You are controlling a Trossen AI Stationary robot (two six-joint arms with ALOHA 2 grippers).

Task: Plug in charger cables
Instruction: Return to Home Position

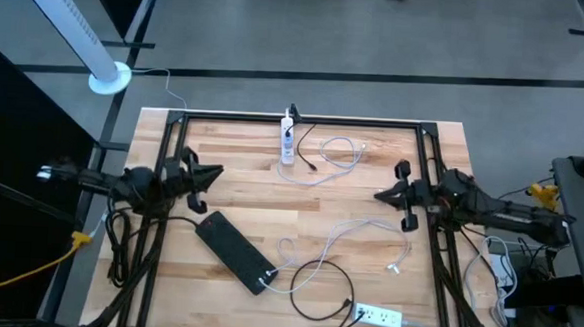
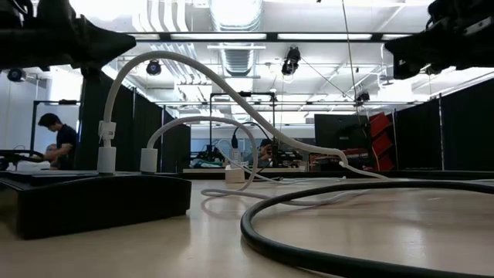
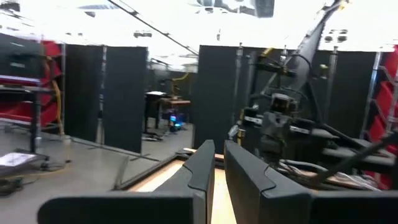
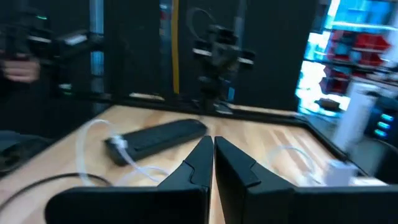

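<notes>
1 person (image 2: 58, 137) bkgd past cables (image 2: 166, 55), low view

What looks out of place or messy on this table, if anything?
Nothing looks broken or spilled. The black power strip lies slanted on the table, not squared to its edges, and the charger cables sprawl in loose, crossing loops. The left hand and right hand hang clear at opposite sides.

Grey floor (image 1: 398, 49); black partitions (image 3: 124, 99); bright ceiling lights (image 2: 231, 11); person (image 2: 60, 139) far off.
</notes>
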